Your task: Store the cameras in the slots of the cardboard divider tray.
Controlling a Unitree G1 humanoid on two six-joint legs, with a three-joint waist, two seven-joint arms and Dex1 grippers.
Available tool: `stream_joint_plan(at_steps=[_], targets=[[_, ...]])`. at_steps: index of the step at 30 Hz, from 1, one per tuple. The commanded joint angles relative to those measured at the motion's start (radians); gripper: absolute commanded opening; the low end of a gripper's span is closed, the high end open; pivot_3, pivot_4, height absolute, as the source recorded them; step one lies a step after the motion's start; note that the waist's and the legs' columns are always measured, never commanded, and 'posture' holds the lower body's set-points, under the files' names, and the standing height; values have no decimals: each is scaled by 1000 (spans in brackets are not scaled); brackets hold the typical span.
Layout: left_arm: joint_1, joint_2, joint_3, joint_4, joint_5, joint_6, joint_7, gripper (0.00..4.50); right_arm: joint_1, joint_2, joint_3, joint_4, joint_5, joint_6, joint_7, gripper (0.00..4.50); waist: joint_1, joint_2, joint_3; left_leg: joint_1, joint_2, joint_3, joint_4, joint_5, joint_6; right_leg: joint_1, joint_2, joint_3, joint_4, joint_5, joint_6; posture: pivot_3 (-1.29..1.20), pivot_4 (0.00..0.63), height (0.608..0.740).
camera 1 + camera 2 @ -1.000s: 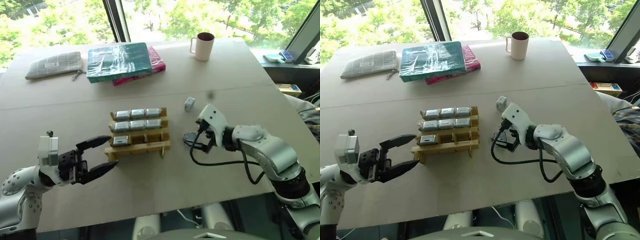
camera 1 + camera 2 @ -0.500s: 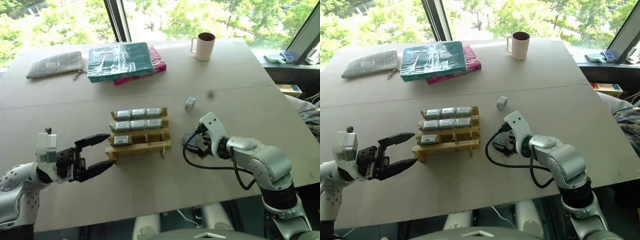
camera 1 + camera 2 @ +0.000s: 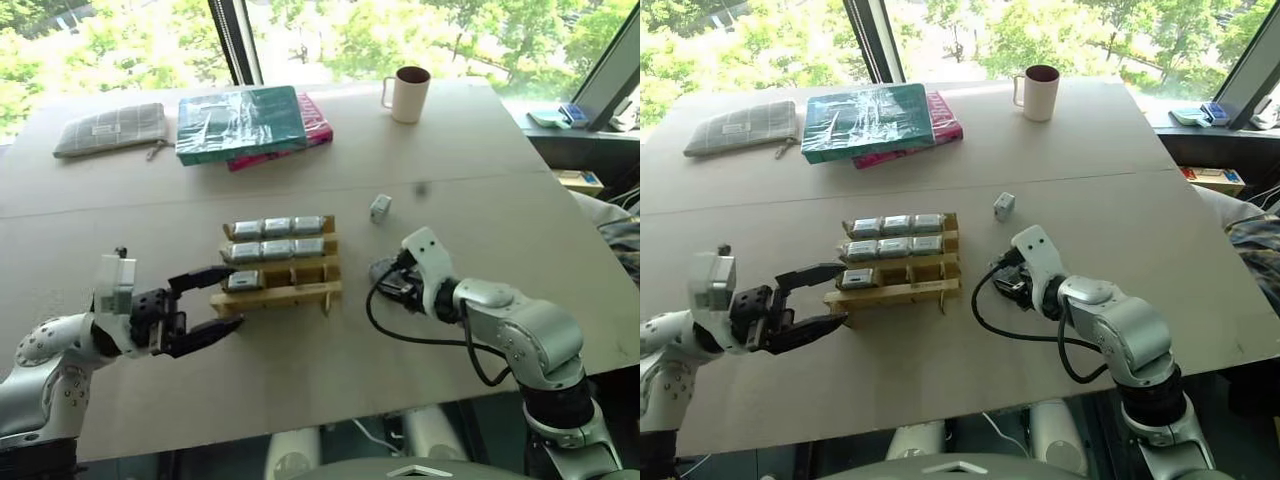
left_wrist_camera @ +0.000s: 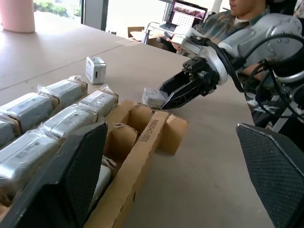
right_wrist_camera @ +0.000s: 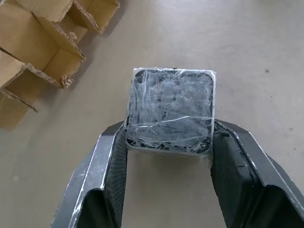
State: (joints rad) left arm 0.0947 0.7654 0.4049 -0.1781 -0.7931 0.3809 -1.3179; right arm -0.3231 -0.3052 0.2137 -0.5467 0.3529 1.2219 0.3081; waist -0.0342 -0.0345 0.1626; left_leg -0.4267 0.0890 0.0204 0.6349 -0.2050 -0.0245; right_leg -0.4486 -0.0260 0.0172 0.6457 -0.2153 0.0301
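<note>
Right gripper (image 5: 166, 142) clamped on small plastic-wrapped dark-faced camera (image 5: 170, 110) — lying on tabletop just beside tan cardboard divider tray (image 3: 283, 268); left gripper (image 3: 222, 298) spread apart at tray's near corner.

Light tan cardboard divider tray (image 3: 285, 290) holding silver-grey cameras (image 3: 277, 227) in clear glossy wrap. Camera (image 5: 170, 109) between the black fingers (image 5: 107, 161) of the right gripper (image 5: 168, 147): dark face under crinkled clear film. Loose camera (image 3: 380, 207) on the beige table (image 3: 480, 180): pale grey-white. Books (image 3: 240, 122): teal above pink, shiny wrap. Pouch (image 3: 110, 130): grey-beige with a fine check. Mug (image 3: 409, 92): cream, dark inside. Left gripper (image 3: 215, 300): black.
</note>
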Motion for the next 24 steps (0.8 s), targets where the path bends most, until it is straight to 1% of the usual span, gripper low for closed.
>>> stream_joint_plan(at_steps=[1,3,4,5,7,9,12,16,20,23,24], targets=[[-119,42,-18,-173,-194,317,332,4500,-19,-151,43,-80,-89,-274,99,1915,4,0,1,-1,0,-1,1,0,0,0,0,0,0,0,0,0,150,740],[-245,98,-72,-193,-298,539,493,4500,-40,-265,81,-101,-164,-457,175,1915,10,-1,3,-1,-1,-1,4,0,0,1,0,1,1,0,1,0,150,740],[-313,95,-94,-179,-374,616,561,4500,-53,-307,93,-105,-196,-534,205,1915,10,-1,3,-1,-1,-2,4,0,0,1,1,1,2,1,2,0,150,740],[-369,78,-106,-159,-446,664,619,4500,-65,-336,103,-103,-221,-599,227,1915,10,-1,3,-1,-1,-2,5,0,0,1,2,1,2,1,2,0,150,740],[-484,19,-156,-115,-511,751,765,4500,-94,-375,111,-99,-255,-696,274,1915,7,-1,3,0,-1,-1,5,0,0,2,3,3,2,1,2,0,150,740],[-562,-31,-213,-100,-518,802,835,4500,-125,-393,117,-85,-293,-766,302,1915,1,-1,2,1,0,-1,4,0,0,2,4,4,2,4,6,0,150,740],[-645,-120,-272,-49,-506,830,898,4500,-167,-398,131,-63,-328,-833,344,1915,1,-2,3,0,0,-2,4,0,0,1,6,5,3,4,6,0,150,740],[-702,-194,-303,-7,-457,809,894,4500,-194,-367,126,-53,-348,-840,356,1915,3,-2,3,1,0,-2,4,0,0,1,7,6,3,5,4,0,150,740],[-728,-220,-308,21,-413,790,858,4500,-190,-350,118,-57,-375,-838,364,1915,5,-2,3,1,0,-2,5,0,0,1,7,6,5,6,3,0,150,740],[-740,-229,-306,40,-384,779,827,3723,-181,-347,110,-65,-388,-834,366,1915,9,-2,3,1,-1,-2,6,0,0,1,7,7,7,6,3,0,150,740],[-741,-231,-307,40,-375,774,814,3283,-178,-346,108,-69,-392,-833,367,1915,11,-2,3,1,-1,-2,7,0,0,1,7,7,7,5,2,0,150,740]])
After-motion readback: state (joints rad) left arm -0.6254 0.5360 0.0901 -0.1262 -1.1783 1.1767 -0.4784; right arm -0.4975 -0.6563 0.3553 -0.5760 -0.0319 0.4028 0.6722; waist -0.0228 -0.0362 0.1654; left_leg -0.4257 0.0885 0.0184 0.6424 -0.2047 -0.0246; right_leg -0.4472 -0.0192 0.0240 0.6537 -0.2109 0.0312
